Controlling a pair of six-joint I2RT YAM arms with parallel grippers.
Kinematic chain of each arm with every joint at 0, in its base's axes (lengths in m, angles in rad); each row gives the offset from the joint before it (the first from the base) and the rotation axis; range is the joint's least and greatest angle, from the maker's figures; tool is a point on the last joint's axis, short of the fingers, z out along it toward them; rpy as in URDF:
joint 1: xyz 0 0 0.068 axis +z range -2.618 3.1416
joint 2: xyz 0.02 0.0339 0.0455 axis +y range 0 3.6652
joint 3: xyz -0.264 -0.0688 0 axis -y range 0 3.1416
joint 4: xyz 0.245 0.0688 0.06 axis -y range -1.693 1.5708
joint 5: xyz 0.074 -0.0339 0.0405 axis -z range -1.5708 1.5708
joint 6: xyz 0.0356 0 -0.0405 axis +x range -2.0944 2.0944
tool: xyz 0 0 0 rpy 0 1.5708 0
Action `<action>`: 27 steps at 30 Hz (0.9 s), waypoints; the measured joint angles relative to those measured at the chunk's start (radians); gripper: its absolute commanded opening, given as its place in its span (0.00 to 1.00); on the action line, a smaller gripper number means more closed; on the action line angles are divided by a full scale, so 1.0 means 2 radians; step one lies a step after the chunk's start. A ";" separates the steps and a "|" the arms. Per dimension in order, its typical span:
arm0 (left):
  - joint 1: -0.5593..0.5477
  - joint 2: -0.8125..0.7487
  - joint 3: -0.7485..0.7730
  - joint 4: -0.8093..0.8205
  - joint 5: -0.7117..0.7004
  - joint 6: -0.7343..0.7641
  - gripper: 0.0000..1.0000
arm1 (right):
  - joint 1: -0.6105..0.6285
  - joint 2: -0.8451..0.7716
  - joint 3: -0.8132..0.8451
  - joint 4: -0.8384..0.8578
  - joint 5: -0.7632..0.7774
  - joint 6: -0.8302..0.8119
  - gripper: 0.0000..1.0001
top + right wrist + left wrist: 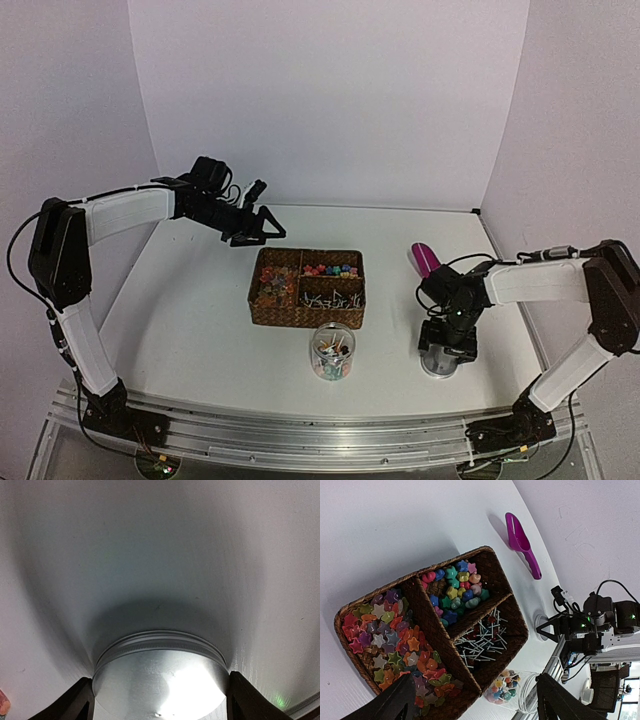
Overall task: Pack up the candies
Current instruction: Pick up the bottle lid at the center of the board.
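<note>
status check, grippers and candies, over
Left gripper open, raised behind wicker basket. Right gripper straddling metal lid on table, grip unclear. Some candies in uncapped jar. Nothing in the way.

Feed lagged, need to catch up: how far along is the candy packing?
Done: the jar already holds mixed candies, and the scoop lies on the table. In hand: the right pincer straddles the silver lid on the table; whether it grips yet is unclear. The left pincer hangs open above the basket. Left: lid onto the jar.
</note>
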 measured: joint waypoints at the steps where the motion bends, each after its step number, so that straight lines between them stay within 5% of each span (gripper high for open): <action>1: 0.000 0.000 0.000 0.000 0.000 0.000 0.82 | 0.000 0.000 0.000 -0.001 0.000 0.000 0.74; 14: 0.001 0.000 0.000 0.000 0.000 0.000 0.82 | 0.003 -0.021 0.101 -0.101 0.002 -0.021 0.67; 27: 0.001 0.000 0.000 -0.006 0.001 0.002 0.82 | 0.180 0.148 0.471 -0.264 -0.006 -0.016 0.63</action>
